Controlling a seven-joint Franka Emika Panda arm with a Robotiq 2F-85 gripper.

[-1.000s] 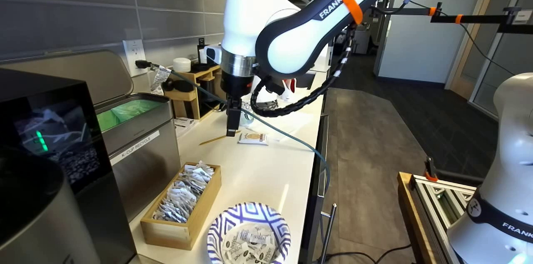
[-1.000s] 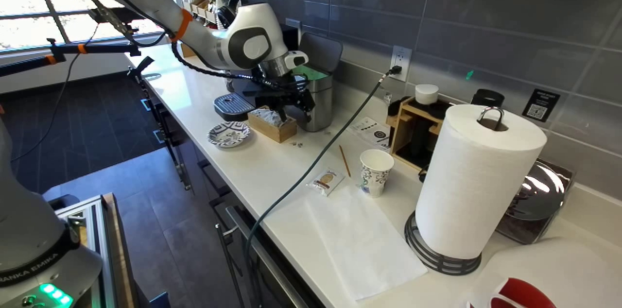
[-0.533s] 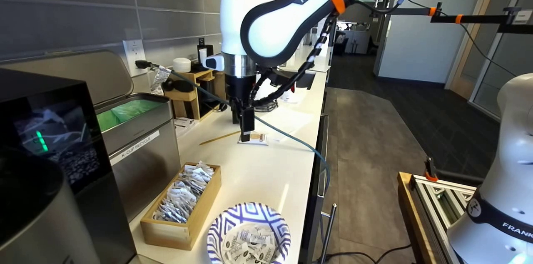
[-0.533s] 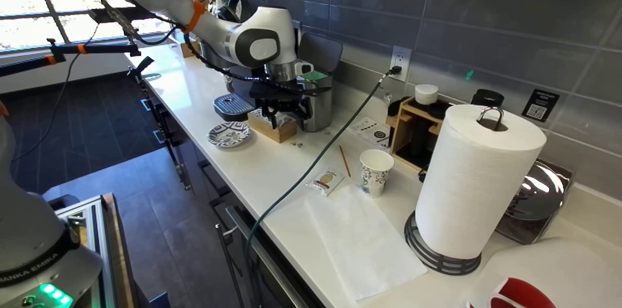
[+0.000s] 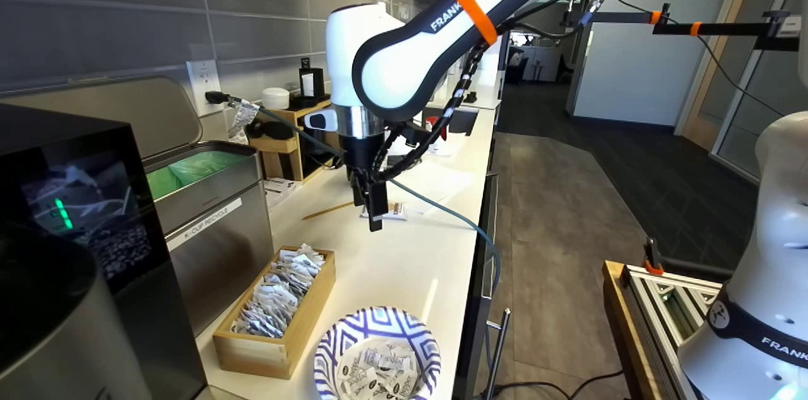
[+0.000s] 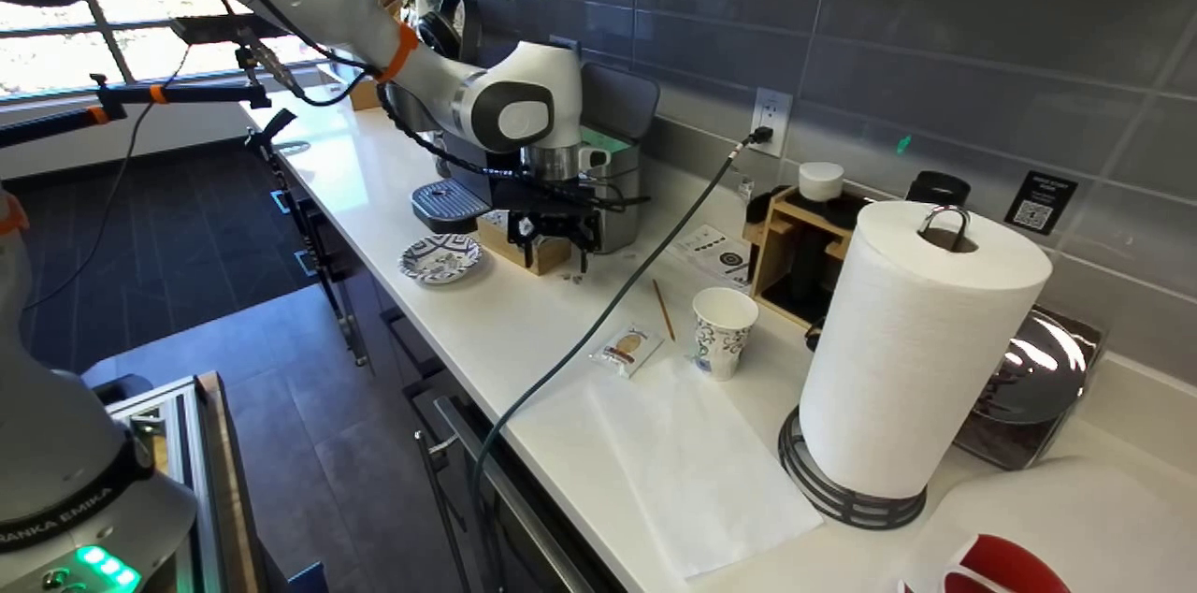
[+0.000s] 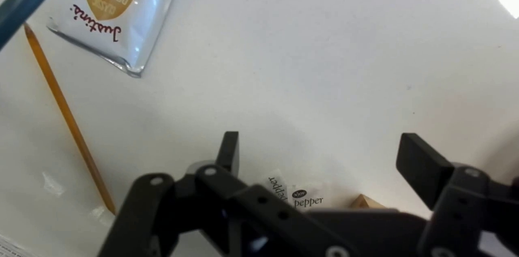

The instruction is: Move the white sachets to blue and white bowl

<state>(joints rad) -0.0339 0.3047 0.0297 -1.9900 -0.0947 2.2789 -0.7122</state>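
Two white sachets marked "pepper" lie on the counter in the wrist view, partly hidden by my gripper; they show small in an exterior view beside the wooden tray. The tray is full of packed sachets. The blue and white bowl stands beside it with several white sachets inside; it also shows in an exterior view. My gripper is open and empty, pointing down above the counter, in both exterior views.
A peanut butter packet and a thin wooden stick lie on the counter. A blue cable hangs across it. A steel bin, a coffee machine, a paper cup and a paper towel roll stand around.
My gripper has come down toward the counter and turned from tilted to upright, moving slightly away from the wall. It stays open. The bowl, tray and sachets have not moved.
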